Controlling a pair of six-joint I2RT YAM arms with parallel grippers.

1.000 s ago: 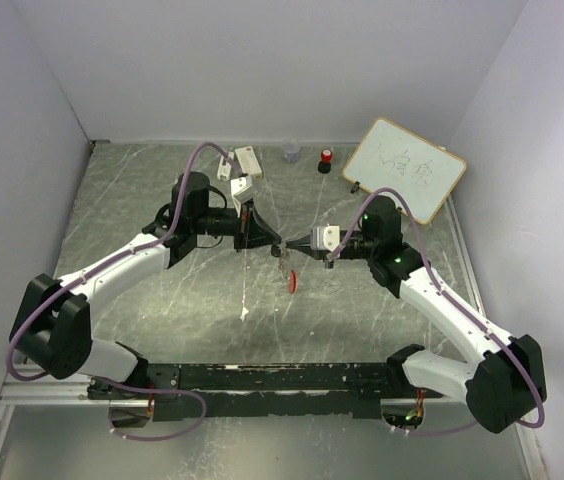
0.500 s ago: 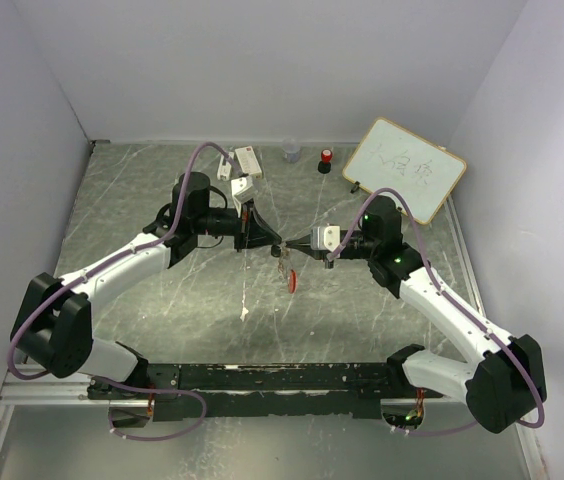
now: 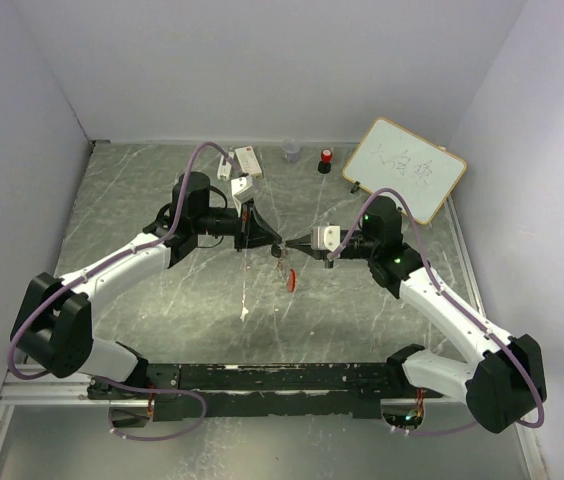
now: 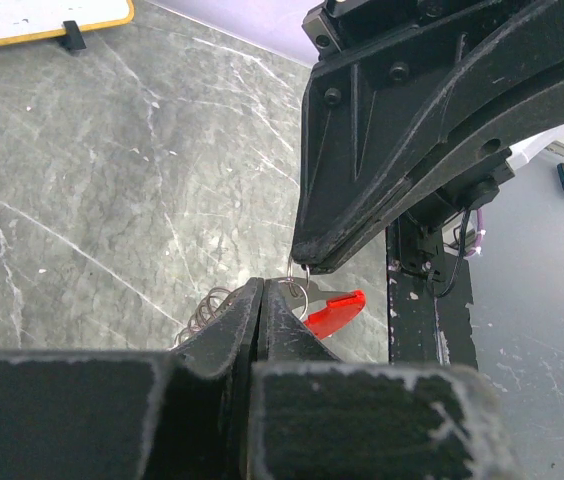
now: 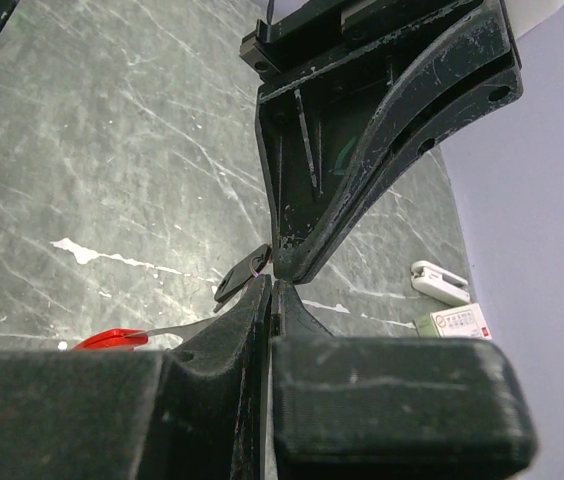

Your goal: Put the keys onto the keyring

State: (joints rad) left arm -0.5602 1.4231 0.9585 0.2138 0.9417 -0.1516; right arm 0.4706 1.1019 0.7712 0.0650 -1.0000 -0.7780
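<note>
Up at the back edge of the table [image 3: 142, 190] stands the only open vessel, a small clear cup [image 3: 291, 151]; it is too small to tell whether anything is in it. Just beside it is a red-capped black cylinder [image 3: 326, 159], lid on. To the cup's left lie a small white box [image 3: 247, 157], closed, and a small white stapler-like gadget. A whiteboard [image 3: 405, 170] leans near the back right corner.

Over the middle of the table the two arms meet tip to tip. The left pincer [image 3: 273, 244] has its jaws pressed tight together, nipping the keyring [image 3: 291, 281]. In the left wrist view the silver loop [image 4: 298, 291] comes out on one side of the fingertips [image 4: 245, 318] and a coil of chain [image 4: 207, 308] on the other. The curved red plastic piece [image 4: 334, 312] hangs below, off the table.

The right pincer [image 3: 293, 245] is likewise closed, its tip touching the loop from the far side. Whether it pinches anything I cannot tell. In the right wrist view the black-headed key [image 5: 241, 274] sticks out just where the two tips meet. A small white scrap [image 3: 244, 313] lies on the table nearer the arm bases.
</note>
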